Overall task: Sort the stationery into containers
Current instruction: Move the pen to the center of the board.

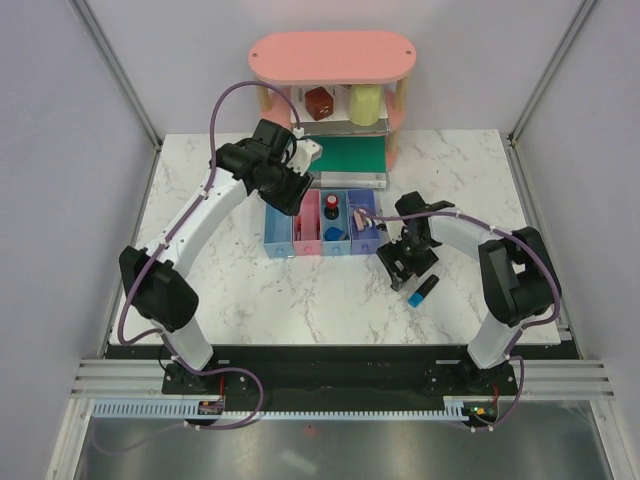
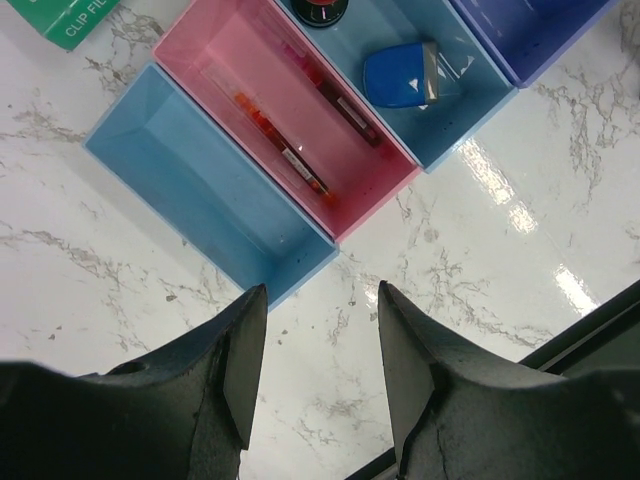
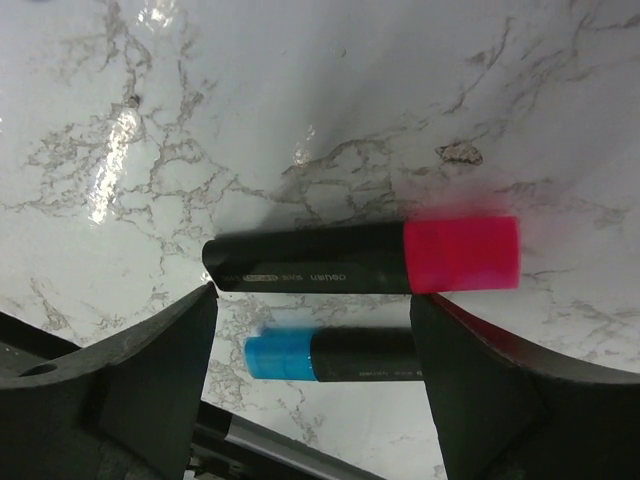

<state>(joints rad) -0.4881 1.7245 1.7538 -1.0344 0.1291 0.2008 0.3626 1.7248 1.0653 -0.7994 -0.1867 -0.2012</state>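
The pink-ended highlighter lies crosswise in the middle of the right wrist view, black barrel to the left and pink cap to the right, the cap slightly blurred. Just below it and parallel, the blue-ended highlighter rests on the marble tabletop with its blue end to the left. The right hand has its two fingers spread wide at the lower corners of that view. The blue-ended highlighter shows in the gap between them. The pink-ended one runs past both fingertips, longer than the gap, and the fingers do not clamp it. Whether it touches the tips cannot be told.

In the left wrist view the four joined bins run diagonally across the upper part. The thin red pen lies lengthwise in the pink bin. The small blue piece sits in the blue bin, and the red-black round piece is cut off by the top edge at that bin's far end. The light blue bin is lowest and leftmost of the row, and the purple-blue bin is at the upper right. The left hand hangs over the light blue and pink bins, fingers parted with nothing between them.

In the top view the green book lies above the bins, and the pink shelf stands beyond it at the top centre.
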